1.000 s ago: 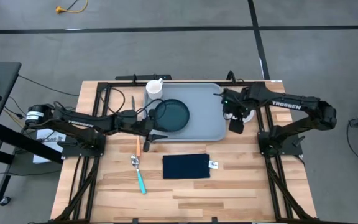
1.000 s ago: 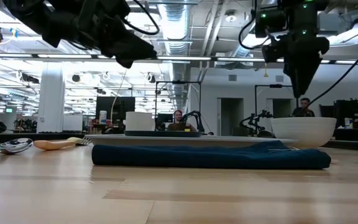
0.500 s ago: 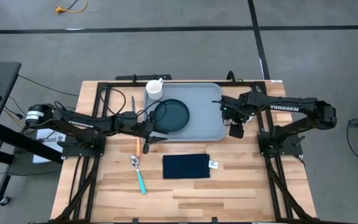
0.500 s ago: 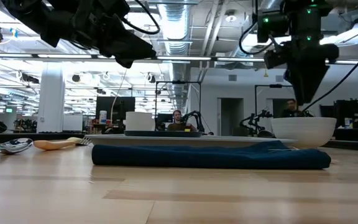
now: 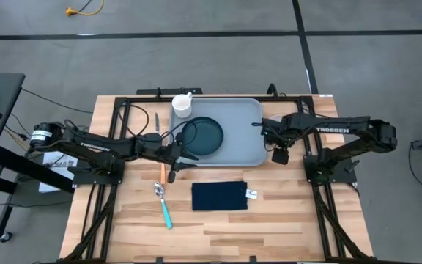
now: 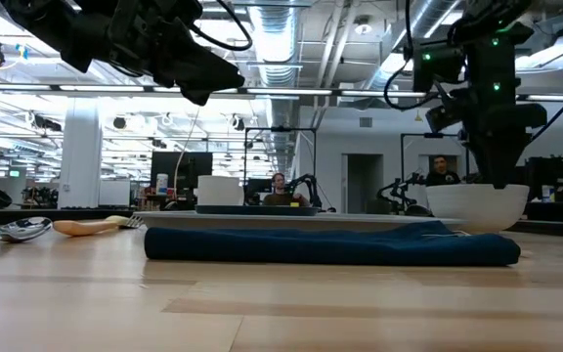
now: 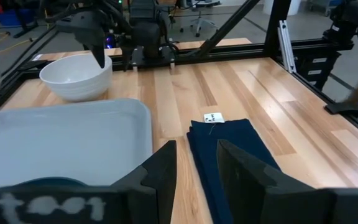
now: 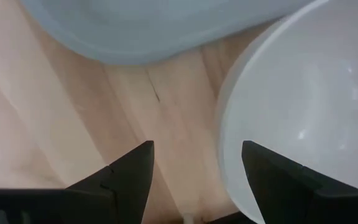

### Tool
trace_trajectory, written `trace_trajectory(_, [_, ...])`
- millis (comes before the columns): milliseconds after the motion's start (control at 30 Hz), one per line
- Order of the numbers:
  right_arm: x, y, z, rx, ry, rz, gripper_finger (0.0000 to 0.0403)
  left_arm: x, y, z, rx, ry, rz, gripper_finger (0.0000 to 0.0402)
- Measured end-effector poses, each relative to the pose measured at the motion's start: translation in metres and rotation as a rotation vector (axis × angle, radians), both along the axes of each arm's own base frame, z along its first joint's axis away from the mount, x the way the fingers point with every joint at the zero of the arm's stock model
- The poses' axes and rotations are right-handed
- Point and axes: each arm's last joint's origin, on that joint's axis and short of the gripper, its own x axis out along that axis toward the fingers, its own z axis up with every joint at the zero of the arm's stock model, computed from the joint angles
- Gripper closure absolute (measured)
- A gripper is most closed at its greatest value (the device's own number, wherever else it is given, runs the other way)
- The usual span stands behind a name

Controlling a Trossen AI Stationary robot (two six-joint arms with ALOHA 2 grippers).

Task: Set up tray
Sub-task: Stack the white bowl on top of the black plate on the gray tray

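**Q:** Where is the tray (image 5: 229, 132)?

**A:** Far-centre on the worktop (image 5: 284, 213), holding a teal plate (image 5: 202, 135). A white bowl (image 7: 75, 76) sits just off its right edge.

**Q:** And your end effectors?

**A:** My right end effector (image 8: 194, 165) hangs open above that bowl's rim. I'd straddle the rim squarely before closing. My left end effector (image 7: 194, 165) waits by the plate, fingers parted, holding nothing.

A robotics lab — open hall with exposed ceiling ducts (image 6: 291, 39) and strip lights, other robot rigs (image 6: 306, 191) behind, grey concrete floor (image 5: 196, 59).
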Motion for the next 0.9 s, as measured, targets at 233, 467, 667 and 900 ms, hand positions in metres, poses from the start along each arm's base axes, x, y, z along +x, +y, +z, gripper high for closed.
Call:
trace_trajectory(233, [0.0014, -0.0024, -0.0014, -0.065, -0.006, -0.003, 0.0165, 0.0000, 0.0000, 0.0000, 0.001, 0.000, 0.001, 0.0297])
trace_trajectory(467, [0.0029, -0.0029, -0.0014, -0.070, -0.022, -0.003, 0.0165, 0.0000, 0.0000, 0.0000, 0.001, 0.000, 0.001, 0.0297])
trace_trajectory(667, [0.0058, -0.0039, -0.0012, -0.080, -0.052, -0.004, 0.0165, 0.0000, 0.0000, 0.0000, 0.002, 0.000, 0.001, 0.0297])
trace_trajectory(900, [0.0053, -0.0080, -0.0011, -0.083, -0.060, -0.025, 0.0165, 0.0000, 0.0000, 0.0000, 0.002, 0.000, 0.001, 0.0297])
